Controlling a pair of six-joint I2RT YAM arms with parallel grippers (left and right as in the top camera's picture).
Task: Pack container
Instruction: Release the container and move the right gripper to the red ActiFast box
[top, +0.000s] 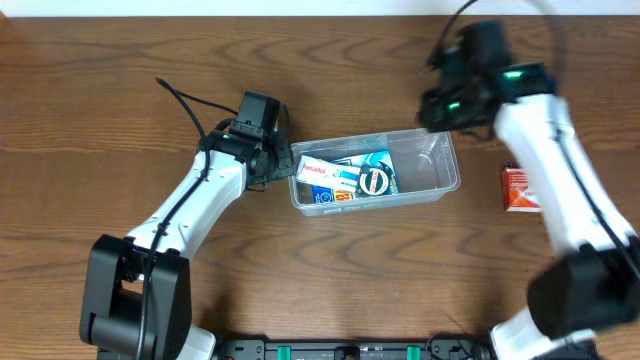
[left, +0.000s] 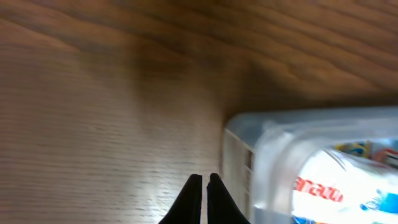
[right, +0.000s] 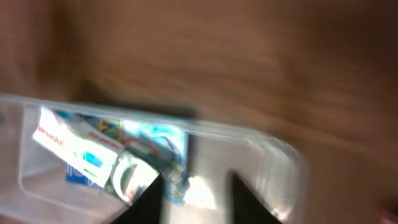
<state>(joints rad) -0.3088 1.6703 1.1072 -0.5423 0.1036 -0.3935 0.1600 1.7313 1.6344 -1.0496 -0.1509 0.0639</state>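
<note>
The clear plastic container (top: 447, 183) lies in the middle of the table. It holds a white box with red lettering (top: 322, 172), a blue packet (top: 380, 162) and a round dark green item (top: 377, 182), all in its left half. My left gripper (top: 279, 166) is just outside the container's left end, low over the wood. Its fingers are shut with nothing between them (left: 205, 179), beside the container wall (left: 273, 134). My right gripper (top: 438, 116) hovers over the container's far right corner. It is open and empty (right: 198, 180) above the container's bare right half (right: 273, 152). That view is blurred.
A small red box (top: 518, 189) lies on the wood to the right of the container, under the right arm. Both arm bases stand at the table's front edge.
</note>
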